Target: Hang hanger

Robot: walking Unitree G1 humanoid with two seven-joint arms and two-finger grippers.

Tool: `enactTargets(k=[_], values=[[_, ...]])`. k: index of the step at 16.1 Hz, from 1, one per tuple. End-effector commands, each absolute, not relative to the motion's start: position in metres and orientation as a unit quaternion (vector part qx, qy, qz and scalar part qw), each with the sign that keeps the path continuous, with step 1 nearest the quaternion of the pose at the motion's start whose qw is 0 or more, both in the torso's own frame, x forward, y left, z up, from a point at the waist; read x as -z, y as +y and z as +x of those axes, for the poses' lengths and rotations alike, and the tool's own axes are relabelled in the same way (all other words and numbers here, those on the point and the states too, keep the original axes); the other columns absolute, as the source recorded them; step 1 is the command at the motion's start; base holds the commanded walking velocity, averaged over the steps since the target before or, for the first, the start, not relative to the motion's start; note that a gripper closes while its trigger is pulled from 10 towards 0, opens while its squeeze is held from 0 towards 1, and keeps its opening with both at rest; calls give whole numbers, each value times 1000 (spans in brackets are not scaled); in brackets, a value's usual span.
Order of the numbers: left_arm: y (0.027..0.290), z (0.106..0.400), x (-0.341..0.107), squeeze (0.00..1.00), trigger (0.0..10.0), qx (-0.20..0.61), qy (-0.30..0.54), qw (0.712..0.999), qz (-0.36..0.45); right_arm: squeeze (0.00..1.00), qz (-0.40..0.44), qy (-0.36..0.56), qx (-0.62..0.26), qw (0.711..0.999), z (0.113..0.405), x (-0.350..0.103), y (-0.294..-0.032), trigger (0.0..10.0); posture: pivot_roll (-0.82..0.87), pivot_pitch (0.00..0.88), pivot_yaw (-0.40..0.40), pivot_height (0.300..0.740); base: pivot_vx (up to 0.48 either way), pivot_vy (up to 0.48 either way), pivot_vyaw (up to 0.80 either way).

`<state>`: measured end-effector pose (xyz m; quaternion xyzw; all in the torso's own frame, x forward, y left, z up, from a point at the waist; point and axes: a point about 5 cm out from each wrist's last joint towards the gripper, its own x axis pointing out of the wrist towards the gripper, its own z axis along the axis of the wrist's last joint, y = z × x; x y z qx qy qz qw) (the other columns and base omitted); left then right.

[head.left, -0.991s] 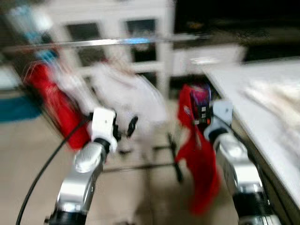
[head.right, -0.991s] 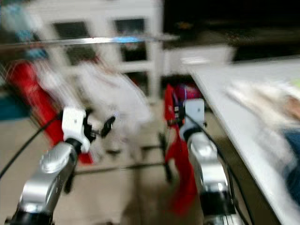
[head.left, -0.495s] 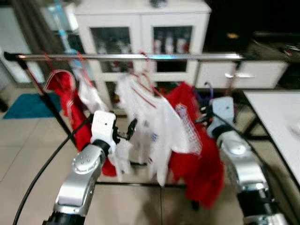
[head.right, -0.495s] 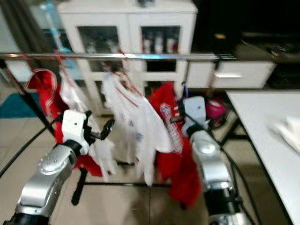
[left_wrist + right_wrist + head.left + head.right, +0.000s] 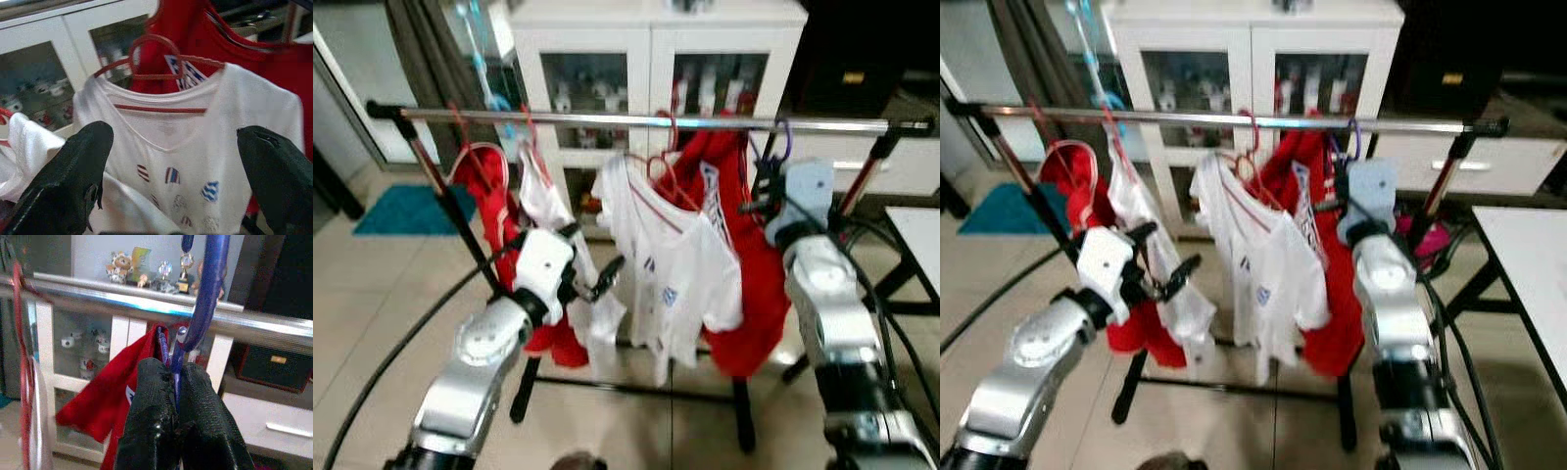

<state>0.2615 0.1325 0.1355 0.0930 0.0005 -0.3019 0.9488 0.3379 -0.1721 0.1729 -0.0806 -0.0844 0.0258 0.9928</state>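
A chrome rail carries a red garment, a small white one and a white T-shirt on a red hanger. My right gripper is shut on the stem of a blue hanger that holds a red shirt, just below the rail's right part. The blue hook rises across the rail; I cannot tell whether it rests on it. My left gripper is open in front of the white T-shirt, touching nothing.
A white glass-door cabinet stands behind the rack. The rack's black legs and slanted posts reach the tiled floor. A teal mat lies at the left. A white table corner is at the right.
The camera has swung from the table towards the rack. My right gripper has carried the red shirt on its hanger up from low beside the table to the rail.
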Motion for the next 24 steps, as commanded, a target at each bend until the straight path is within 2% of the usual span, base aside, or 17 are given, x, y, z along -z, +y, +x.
enactTargets(k=[1, 4, 6, 9, 11, 14, 15, 16, 17, 19, 21, 24], values=[[128, 259, -139, 0, 10000, 326, -2, 941, 90, 0, -67, -108, -33, 991, 344, -186, -170, 10000, -7, 17, 48, 740, 0, 0, 0], [120, 256, -151, 0, 10000, 372, -18, 925, 72, 0, -63, -47, -37, 996, 363, -182, -169, 10000, -5, 17, 63, 740, 0, 0, 0], [116, 254, -157, 0, 10000, 401, -26, 912, 75, 0, -83, -6, -15, 996, 377, -180, -173, 10000, -4, 16, 73, 740, 0, 0, 0], [114, 256, -164, 0, 10000, 420, -30, 904, 81, 0, -57, 41, 28, 997, 400, -187, -182, 10000, 1, 15, 81, 740, 0, 0, 0], [114, 256, -164, 0, 10000, 422, -28, 902, 82, 0, -33, 75, 31, 996, 405, -181, -185, 10000, 10, 15, 73, 740, 0, 0, 0], [117, 252, -163, 0, 10000, 419, -23, 904, 84, 0, -48, 136, 26, 989, 400, -155, -183, 10000, 16, 14, 60, 740, 0, 0, 0], [118, 251, -160, 0, 10000, 417, -18, 904, 87, 549, -29, 118, 29, 992, 397, -150, -183, 10000, 14, 16, 63, 740, 0, 0, 0], [118, 250, -160, 0, 10000, 417, -17, 904, 87, 549, -31, 112, 31, 993, 396, -150, -184, 10000, 14, 16, 63, 740, 0, 0, 0], [118, 250, -159, 0, 10000, 417, -16, 904, 88, 1000, -49, 76, 19, 996, 396, -155, -184, 10000, 11, 16, 67, 740, 0, 0, 0], [119, 251, -156, 0, 10000, 410, -9, 908, 88, 1000, -12, 21, -22, 999, 392, -164, -180, 10000, 2, 14, 76, 740, 0, 0, 0], [122, 251, -151, 0, 10000, 397, -2, 913, 94, 1000, -18, -19, -29, 999, 387, -171, -183, 10000, 1, 13, 77, 740, 0, 0, 0], [133, 258, -147, 0, 10000, 320, 3, 944, 76, 1000, 6, -82, -102, 991, 361, -189, -177, 10000, -7, 16, 81, 740, 0, 0, 0]])
